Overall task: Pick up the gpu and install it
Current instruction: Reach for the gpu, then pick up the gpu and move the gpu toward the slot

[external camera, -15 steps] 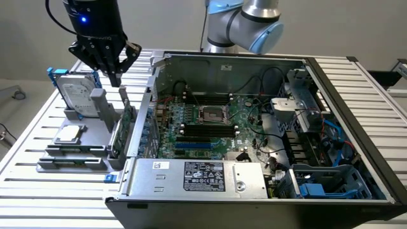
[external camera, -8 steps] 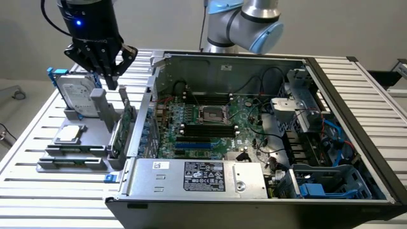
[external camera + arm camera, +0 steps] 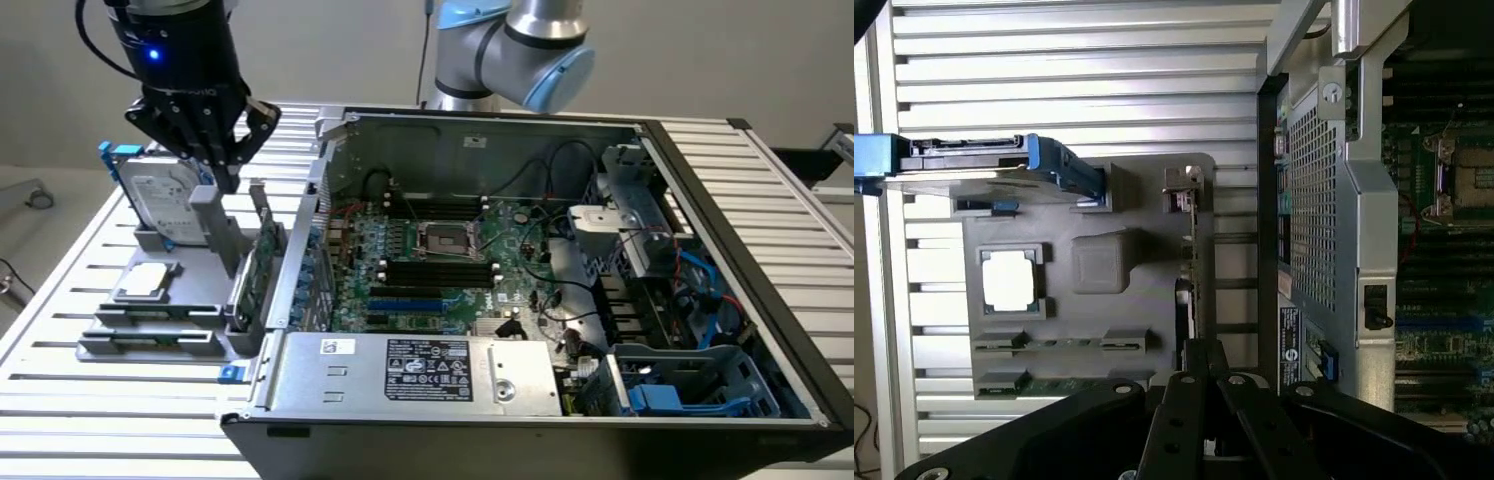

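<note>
Nearest us, the power supply [image 3: 414,370] carries a printed label that we cannot read (the type is too fine). Farther back, on the exterior view's left of the open computer case [image 3: 747,230], the gpu [image 3: 260,270] stands on edge in the gray holder [image 3: 147,345], probably to leave its top edge free for pinching. Above it hangs the gripper [image 3: 224,178], jaws closed on nothing, near the hard drive [image 3: 163,205].
</note>
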Controlling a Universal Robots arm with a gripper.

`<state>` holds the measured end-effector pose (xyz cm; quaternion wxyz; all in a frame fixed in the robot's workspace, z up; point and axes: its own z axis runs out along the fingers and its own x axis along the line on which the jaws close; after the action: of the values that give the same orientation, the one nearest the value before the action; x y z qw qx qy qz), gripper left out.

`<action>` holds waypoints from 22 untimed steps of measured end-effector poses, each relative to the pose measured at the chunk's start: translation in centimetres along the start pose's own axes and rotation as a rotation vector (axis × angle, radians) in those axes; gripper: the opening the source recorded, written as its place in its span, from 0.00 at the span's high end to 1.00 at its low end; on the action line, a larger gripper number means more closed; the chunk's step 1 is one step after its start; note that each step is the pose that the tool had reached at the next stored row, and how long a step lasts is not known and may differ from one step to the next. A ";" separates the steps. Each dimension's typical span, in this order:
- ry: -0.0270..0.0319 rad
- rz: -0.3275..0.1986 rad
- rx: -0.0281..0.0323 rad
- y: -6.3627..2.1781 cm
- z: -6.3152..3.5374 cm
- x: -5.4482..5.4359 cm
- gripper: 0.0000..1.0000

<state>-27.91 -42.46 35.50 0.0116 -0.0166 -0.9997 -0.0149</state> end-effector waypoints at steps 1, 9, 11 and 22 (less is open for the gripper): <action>0.0001 -0.002 0.0017 -0.01 0.02 0.1 0.89; 0.0000 -0.002 0.0030 -0.01 0.04 0.2 0.89; 0.0000 -0.002 0.0030 -0.01 0.04 0.2 0.89; 0.0000 -0.002 0.0030 -0.01 0.04 0.2 0.70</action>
<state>-28.12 -42.47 35.46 0.0116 -0.0154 -0.9997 -0.0134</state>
